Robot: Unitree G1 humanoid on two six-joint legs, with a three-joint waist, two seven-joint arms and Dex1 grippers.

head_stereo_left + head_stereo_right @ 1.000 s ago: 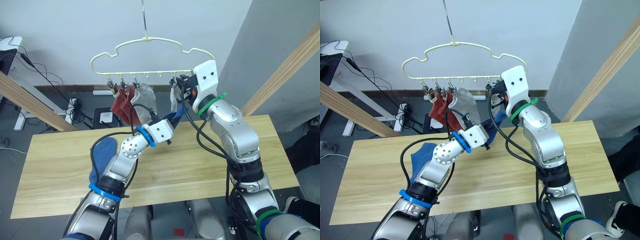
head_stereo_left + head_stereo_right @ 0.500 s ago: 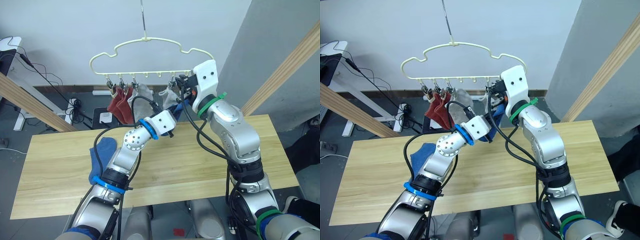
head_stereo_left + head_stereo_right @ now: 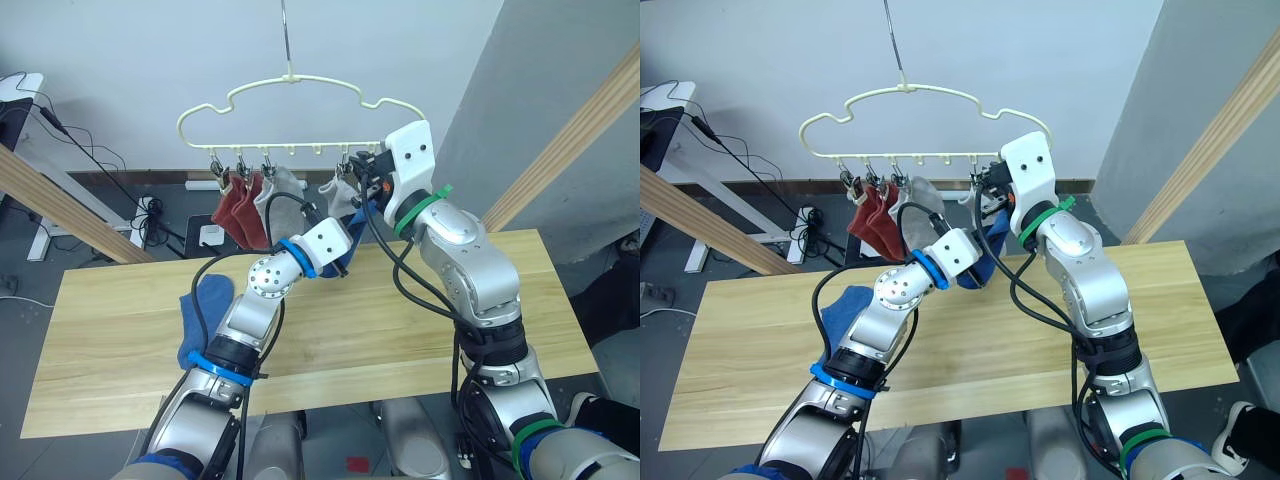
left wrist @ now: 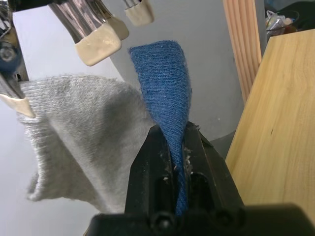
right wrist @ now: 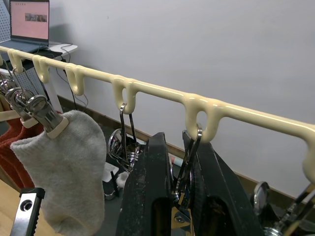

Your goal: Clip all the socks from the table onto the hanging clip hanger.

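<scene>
The pale yellow clip hanger (image 3: pixel 300 82) hangs above the far edge of the table (image 3: pixel 400 330). Two rust red socks (image 3: pixel 240 205) and a light grey sock (image 3: pixel 277 188) are clipped at its left end, with another grey sock (image 5: pixel 69 162) further right. My left gripper (image 4: pixel 173 135) is shut on a blue sock (image 4: pixel 165 88), holding it upright just below the pale-padded clips (image 4: pixel 98 46). My right gripper (image 5: pixel 179 142) is shut on a metal clip (image 5: pixel 189 162) under the hanger bar (image 5: pixel 157 93). A second blue sock (image 3: pixel 200 310) lies on the table's left part.
Slanted wooden poles of the frame stand at the left (image 3: pixel 60 205) and right (image 3: pixel 570 140) of the table. Cables and a power strip (image 3: pixel 150 215) lie on the floor behind it. A desk with a laptop (image 5: pixel 29 19) is at the far left.
My left gripper has moved a little with the blue sock toward the clips beside my right gripper. The right-hand grey sock has swung a little to the left. The right gripper stays on its clip.
</scene>
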